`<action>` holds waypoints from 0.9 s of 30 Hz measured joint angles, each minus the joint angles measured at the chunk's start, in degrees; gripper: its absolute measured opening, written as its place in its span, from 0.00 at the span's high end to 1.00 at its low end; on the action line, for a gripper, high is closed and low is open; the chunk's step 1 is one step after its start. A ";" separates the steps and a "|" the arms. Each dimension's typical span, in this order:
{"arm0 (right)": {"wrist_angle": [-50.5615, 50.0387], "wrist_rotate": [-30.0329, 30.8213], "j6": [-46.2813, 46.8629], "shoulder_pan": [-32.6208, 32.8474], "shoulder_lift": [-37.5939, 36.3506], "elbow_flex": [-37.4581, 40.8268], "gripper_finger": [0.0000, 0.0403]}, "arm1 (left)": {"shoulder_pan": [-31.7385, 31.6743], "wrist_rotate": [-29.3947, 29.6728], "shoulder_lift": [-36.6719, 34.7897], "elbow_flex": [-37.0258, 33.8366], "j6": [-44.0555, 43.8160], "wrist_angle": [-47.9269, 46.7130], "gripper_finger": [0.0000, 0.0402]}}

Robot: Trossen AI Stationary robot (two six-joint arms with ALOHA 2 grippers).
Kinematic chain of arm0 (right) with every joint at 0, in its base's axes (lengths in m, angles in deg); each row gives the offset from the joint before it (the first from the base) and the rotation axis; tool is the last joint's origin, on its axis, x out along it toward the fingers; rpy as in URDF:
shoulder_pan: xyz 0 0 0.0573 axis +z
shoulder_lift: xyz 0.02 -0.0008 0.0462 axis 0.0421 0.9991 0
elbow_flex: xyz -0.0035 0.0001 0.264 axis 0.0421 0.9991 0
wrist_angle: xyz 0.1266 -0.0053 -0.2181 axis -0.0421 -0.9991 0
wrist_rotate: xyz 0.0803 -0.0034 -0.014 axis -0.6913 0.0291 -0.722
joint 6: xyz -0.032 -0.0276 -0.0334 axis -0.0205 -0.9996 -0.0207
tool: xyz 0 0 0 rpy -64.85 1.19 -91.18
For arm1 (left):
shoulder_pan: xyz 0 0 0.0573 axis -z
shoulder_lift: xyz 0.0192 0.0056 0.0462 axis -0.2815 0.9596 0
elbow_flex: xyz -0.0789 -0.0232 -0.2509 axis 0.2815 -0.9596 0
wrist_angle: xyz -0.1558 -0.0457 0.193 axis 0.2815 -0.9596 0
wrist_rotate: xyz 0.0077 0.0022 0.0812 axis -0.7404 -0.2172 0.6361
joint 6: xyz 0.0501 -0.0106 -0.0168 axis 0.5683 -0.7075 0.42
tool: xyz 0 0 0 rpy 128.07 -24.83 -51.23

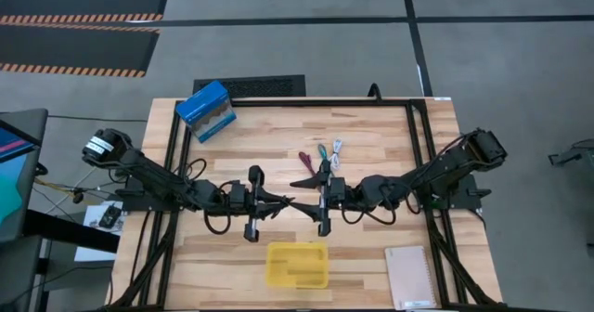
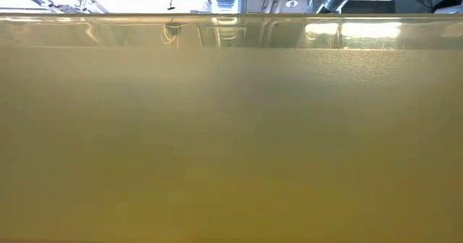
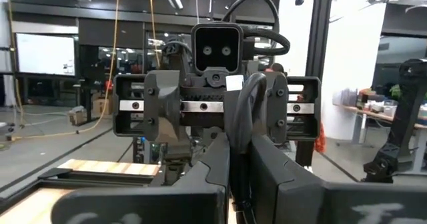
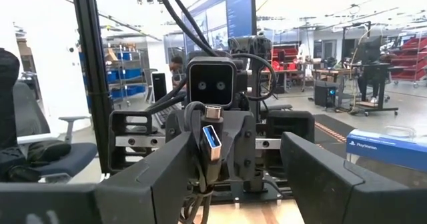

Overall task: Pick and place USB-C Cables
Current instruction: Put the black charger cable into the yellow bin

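At the far-left corner of the pale, plank-grained wooden table (image 1: pixel 371 145), a glossy blue box (image 1: pixel 205 110), rectangular and turned at a slant. Reaching in from the left edge, the dark jointed left arm, high over the middle of the boards. At its tip, the left gripper (image 1: pixel 281 201): flat black fingers (image 3: pixel 200 177) drawn almost together, only a thin slit between them, holding a black USB cable. On the near side, just past centre, a shallow yellow tray (image 1: pixel 297 265), plastic, with rounded corners. Facing the left gripper nose to nose, the right gripper (image 1: pixel 303 193): wedge-shaped fingers (image 4: pixel 327 184) spread wide, nothing between them. Just beyond the right gripper, loose on bare wood and fanned side by side: the dark red cable (image 1: pixel 304 159), the teal cable (image 1: pixel 322 152), the white cable (image 1: pixel 337 149), all thin short cords, none gripped. Toward the near-right corner, a flat white notepad (image 1: pixel 411 277).
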 joint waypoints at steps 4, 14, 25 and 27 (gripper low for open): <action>-0.20 -0.43 -0.06 0.03 0.11 -0.02 0.37 | -0.22 3.05 0.02 0.07 0.01 -0.30 0.98; 0.07 -0.46 -0.46 -0.18 0.11 -0.02 0.37 | -0.11 3.62 0.02 0.09 -0.20 -0.19 0.98; 1.13 -3.50 3.93 -3.27 0.11 -0.02 0.37 | -0.11 2.62 0.02 0.07 -0.02 -0.14 0.98; 1.05 -3.58 4.52 -3.57 0.11 -0.02 0.37 | -0.16 2.65 0.02 0.07 -0.02 -0.15 0.98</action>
